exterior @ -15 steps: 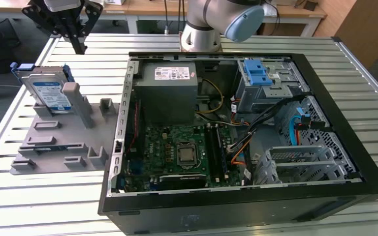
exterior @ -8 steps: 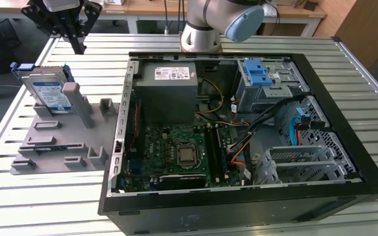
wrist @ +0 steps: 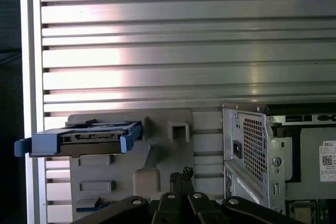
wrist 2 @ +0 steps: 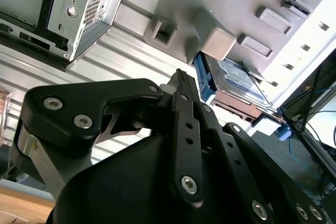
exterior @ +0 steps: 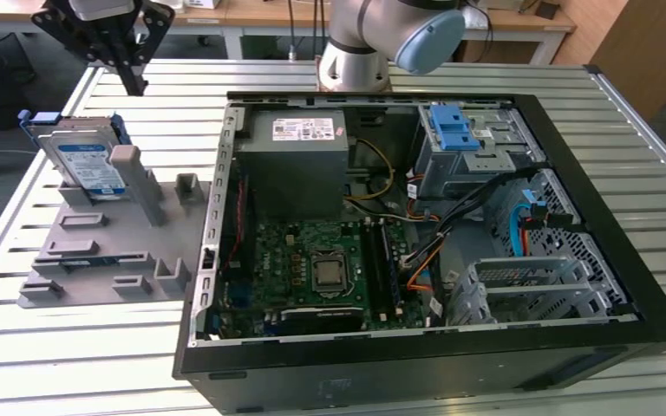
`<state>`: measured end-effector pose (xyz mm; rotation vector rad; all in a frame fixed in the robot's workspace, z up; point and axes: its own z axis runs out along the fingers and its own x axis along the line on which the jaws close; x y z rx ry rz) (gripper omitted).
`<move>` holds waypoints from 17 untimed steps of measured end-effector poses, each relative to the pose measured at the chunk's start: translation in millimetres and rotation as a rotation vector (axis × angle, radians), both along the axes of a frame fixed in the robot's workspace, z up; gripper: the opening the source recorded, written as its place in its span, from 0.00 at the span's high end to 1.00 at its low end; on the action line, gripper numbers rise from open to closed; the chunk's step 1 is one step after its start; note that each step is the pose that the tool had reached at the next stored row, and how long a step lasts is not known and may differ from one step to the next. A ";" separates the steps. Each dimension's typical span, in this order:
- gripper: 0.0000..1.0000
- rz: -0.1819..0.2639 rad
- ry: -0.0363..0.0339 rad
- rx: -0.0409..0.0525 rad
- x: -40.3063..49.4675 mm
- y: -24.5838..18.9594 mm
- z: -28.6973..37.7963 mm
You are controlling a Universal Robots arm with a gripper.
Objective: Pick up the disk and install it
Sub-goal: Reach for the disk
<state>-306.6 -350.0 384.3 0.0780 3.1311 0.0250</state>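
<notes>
Aluminium slats of the table carried the computer case and the fixture with the disk. On the exterior view's right lay the open black computer case, with its grey power-supply box at the far side and a silver cage with a light-blue latch in the far right corner. A second silver cage stood nearer, and I could make out no drive in it.

On the exterior view's left sat the grey fixture plate. The disk stood on edge at its far end, leaning against a grey post, its blue rails and blue-and-white label plain to me. It was well apart from the case.

The gripper hung above the table just beyond the far end of the fixture, near the disk but not touching it. In both wrist views its jaws looked closed, tips together with nothing between them, and the disk lay off to one side.

By my reckoning the task had barely begun: the disk was not yet gripped, lifted or installed.
</notes>
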 end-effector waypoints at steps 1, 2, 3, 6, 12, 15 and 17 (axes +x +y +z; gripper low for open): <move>0.89 0.000 0.0001 0.0000 -0.8 0.1 0.0; 0.89 0.000 0.0000 0.0000 -1.6 0.1 0.0; 0.89 0.000 0.0000 0.0000 -2.3 0.2 0.0; 0.89 0.000 0.0000 0.0000 -4.5 0.3 -0.1; 0.89 0.000 -0.0001 0.0001 -7.8 0.8 -0.3; 0.89 0.000 0.0000 0.0000 -9.1 1.1 -0.3; 0.89 0.000 0.0000 0.0001 -10.2 1.3 -0.4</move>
